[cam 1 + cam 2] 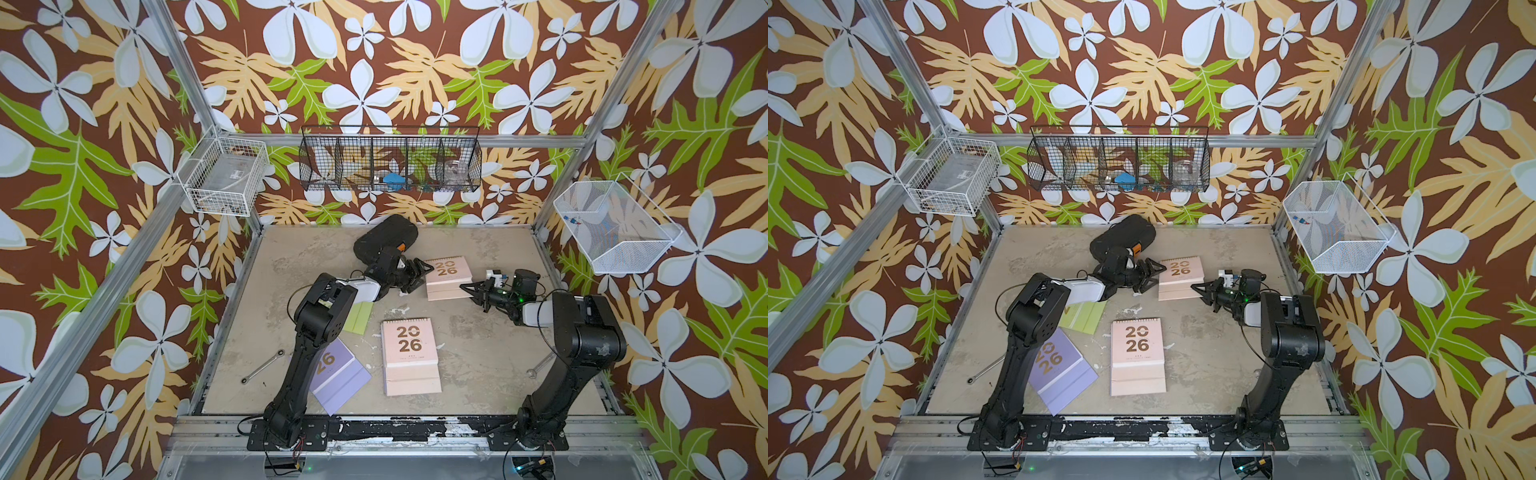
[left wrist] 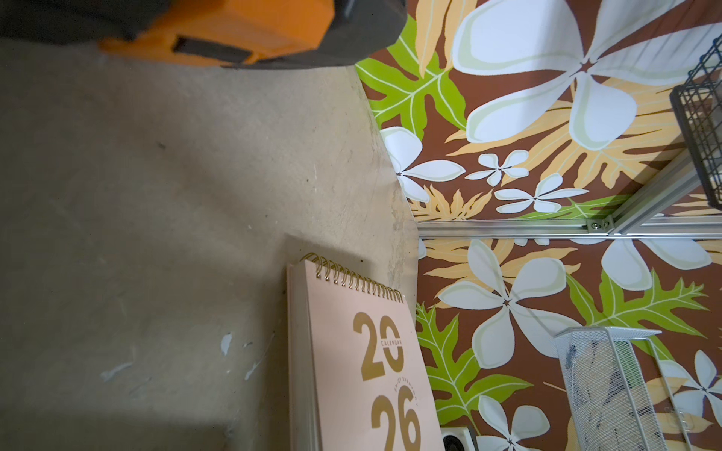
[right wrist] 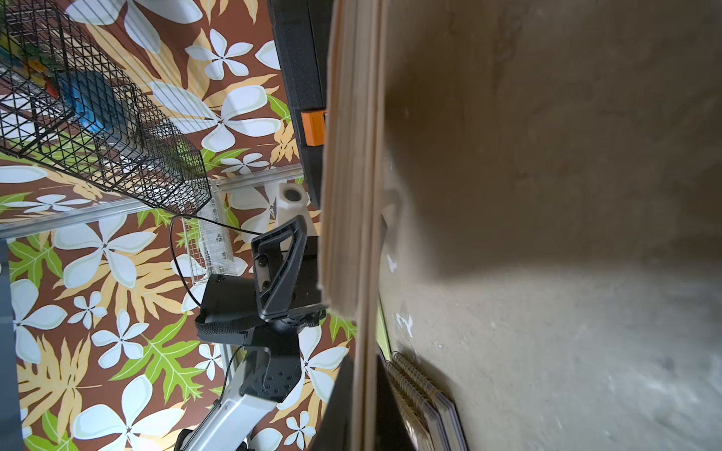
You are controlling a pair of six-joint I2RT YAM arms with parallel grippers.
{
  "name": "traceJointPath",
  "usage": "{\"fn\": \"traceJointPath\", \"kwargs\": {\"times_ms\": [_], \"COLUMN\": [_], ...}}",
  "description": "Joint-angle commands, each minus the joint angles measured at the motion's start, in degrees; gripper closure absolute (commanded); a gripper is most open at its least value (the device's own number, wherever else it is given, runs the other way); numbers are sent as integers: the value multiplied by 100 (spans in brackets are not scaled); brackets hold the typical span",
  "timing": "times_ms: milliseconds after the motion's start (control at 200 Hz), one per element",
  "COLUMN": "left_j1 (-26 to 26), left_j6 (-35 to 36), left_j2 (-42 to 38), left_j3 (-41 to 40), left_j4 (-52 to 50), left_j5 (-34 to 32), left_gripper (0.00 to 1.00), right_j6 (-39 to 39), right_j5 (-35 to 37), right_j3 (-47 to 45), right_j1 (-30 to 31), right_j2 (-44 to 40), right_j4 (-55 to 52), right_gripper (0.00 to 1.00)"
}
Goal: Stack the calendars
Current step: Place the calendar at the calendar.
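A pale pink calendar lies at the far middle of the table. My right gripper is shut on the thin flap at its near right corner. My left gripper stands open at the calendar's left edge, with nothing between its fingers. A second pink calendar lies in the middle, with lilac edges showing under it. A lilac calendar and a lime green one lie partly under the left arm.
A black rounded case with an orange tab sits just behind the left gripper. Two wrenches lie near the front corners. Wire baskets hang on the walls above the table.
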Motion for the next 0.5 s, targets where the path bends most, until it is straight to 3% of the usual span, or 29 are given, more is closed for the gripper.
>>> {"fn": "traceJointPath", "kwargs": {"times_ms": [0, 280, 430, 495], "left_j1": [-46, -167, -196, -196], "left_j6": [-305, -951, -1098, -1139], "left_j2": [65, 230, 139, 88], "left_j3": [-31, -51, -182, -234], "left_j4": [555, 1369, 1602, 1684], "left_j5": [27, 54, -21, -35], "left_gripper": [32, 56, 85, 92], "right_j6": [172, 154, -213, -405], "right_j5": [-227, -295, -274, -256], "right_j3": [-56, -270, -233, -192], "right_j1": [5, 9, -4, -4], "right_j2": [-73, -269, -407, -468], "right_j4": [517, 505, 60, -188], "right_gripper": [91, 91, 87, 85]}}
